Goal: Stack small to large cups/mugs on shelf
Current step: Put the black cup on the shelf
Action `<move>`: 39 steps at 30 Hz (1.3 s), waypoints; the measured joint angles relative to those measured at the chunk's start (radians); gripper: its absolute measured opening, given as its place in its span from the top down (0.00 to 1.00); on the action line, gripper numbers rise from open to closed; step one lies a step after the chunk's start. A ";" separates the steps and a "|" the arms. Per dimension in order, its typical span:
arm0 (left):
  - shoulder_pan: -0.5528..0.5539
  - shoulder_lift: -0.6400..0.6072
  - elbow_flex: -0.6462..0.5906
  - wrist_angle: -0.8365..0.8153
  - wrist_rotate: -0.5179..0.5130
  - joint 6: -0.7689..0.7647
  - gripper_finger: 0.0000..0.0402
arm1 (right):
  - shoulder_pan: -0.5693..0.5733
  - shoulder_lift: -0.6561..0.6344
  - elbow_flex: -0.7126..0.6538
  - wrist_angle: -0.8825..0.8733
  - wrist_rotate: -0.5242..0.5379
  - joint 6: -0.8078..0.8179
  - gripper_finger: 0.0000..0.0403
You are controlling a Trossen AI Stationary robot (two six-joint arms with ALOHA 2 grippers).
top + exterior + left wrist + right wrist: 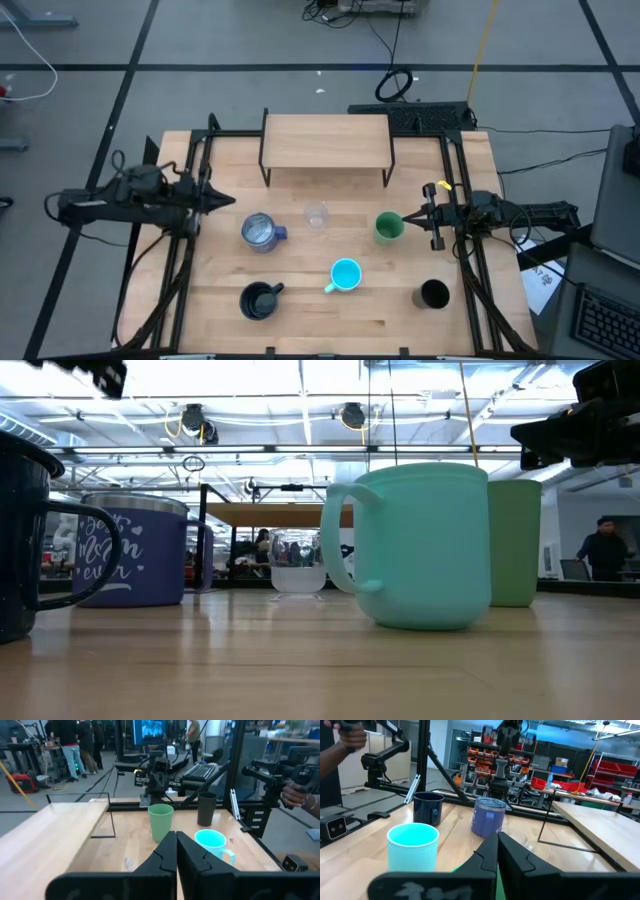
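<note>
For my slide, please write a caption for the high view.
Six cups on the table before the bare shelf; left gripper and right gripper shut, at the sides.

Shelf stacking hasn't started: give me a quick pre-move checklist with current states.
1. Shelf top free for the first cup: ok, nothing stands on it.
2. All six vessels upright on the table: ok. Clear glass, blue-purple mug, green cup, cyan mug, dark handled mug, black tumbler.
3. Left claw empty: ok, shut on nothing, at the table's left edge.
4. Right claw empty: ok, shut, right beside the green cup.
5. Claws open for a grasp: not ok, both shut.
6. Right claw touching the green cup: cannot tell.
</note>
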 joint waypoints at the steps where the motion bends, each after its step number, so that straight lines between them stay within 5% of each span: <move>1: 0.000 0.029 0.048 -0.032 -0.008 0.006 0.99 | 0.000 0.000 0.000 0.000 0.000 0.000 1.00; 21: 0.000 0.464 0.770 -0.622 -0.043 0.047 0.97 | 0.000 0.000 0.000 0.000 0.000 0.000 1.00; 33: 0.000 0.498 0.820 -0.669 -0.046 0.070 0.96 | 0.000 0.000 0.000 0.029 0.009 0.118 1.00; 39: 0.000 0.498 0.820 -0.669 -0.077 0.082 0.99 | 0.000 0.007 0.056 0.014 0.135 0.204 1.00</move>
